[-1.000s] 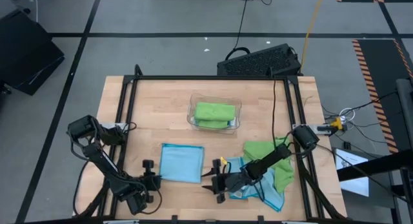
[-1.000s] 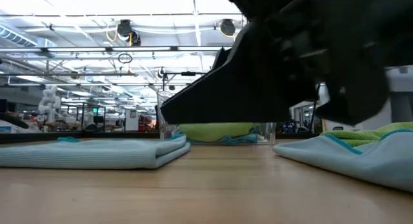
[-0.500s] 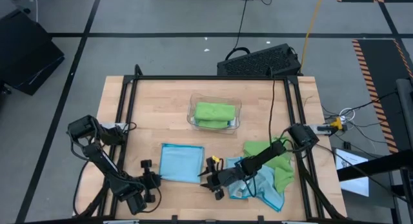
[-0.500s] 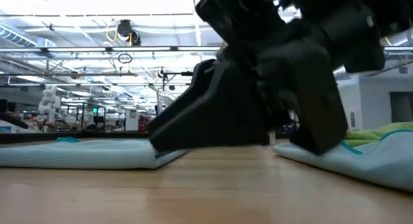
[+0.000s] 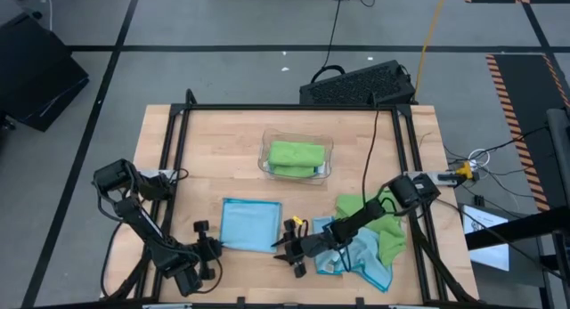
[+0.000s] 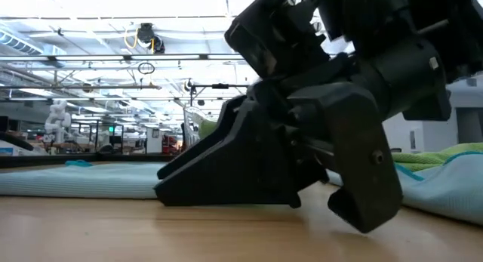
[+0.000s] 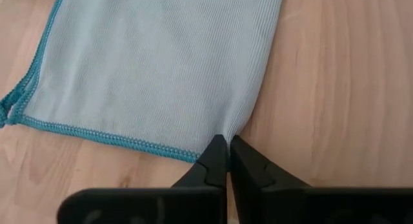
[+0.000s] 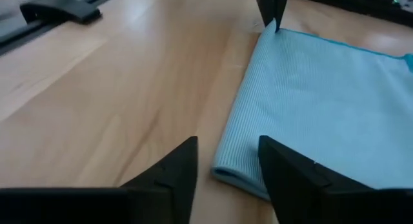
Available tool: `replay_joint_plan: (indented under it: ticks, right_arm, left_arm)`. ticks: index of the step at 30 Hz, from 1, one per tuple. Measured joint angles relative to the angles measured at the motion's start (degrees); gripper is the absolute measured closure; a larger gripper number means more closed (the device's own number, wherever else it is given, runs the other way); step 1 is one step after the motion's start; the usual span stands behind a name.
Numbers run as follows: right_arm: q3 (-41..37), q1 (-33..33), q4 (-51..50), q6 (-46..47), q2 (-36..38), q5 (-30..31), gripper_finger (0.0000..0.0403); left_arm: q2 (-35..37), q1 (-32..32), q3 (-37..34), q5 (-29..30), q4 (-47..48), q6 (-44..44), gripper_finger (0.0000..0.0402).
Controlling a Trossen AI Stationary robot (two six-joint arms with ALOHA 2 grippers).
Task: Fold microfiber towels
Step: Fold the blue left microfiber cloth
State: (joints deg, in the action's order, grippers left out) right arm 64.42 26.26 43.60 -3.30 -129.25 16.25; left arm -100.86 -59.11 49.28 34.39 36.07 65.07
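We are folding the half-folded light blue towel (image 5: 250, 224), which is lying flat near the front edge of the bench (image 5: 214, 149), left of centre. Our left gripper (image 7: 227, 161) is pinching the towel's front left corner, its fingers pressed together on the cloth beside the teal hem. Our right gripper (image 8: 227, 161) is coming down at the towel's front right corner with its fingers spread, the folded edge lying between them but not yet gripped. To do this well, we judge that the right fingers should be closing on every layer at that corner before either arm lifts, and both corners should then be rising level and travelling together toward the back edge. A green towel (image 5: 297, 156) is already sitting folded in the clear tray (image 5: 264, 159), and a heap of unfolded towels (image 5: 370, 247) is waiting at the front right corner.
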Motion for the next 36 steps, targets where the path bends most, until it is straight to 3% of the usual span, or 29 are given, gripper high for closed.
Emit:
replay_joint_plan:
  ticks: [11,14,27,36]
  right_arm:
    - [0.07,-0.26,0.26,3.78,-1.43,0.04,0.0393]
    - [0.0,-0.24,0.36,6.4,-1.04,-1.39,0.0388]
    - [-0.24,-0.22,-3.95,16.09,5.18,-17.74,0.0393]
    - [-0.2,-0.23,-3.02,17.33,5.99,-17.48,0.0392]
  left_arm:
    - [0.04,-0.11,0.0,-0.05,-3.44,0.52,0.039]
    - [0.07,-0.11,0.24,-1.01,-6.14,-0.56,0.039]
    - [0.07,-0.27,7.41,-5.7,-6.24,-4.95,0.0396]
    - [0.07,-0.44,9.71,-6.07,-5.14,-9.11,0.039]
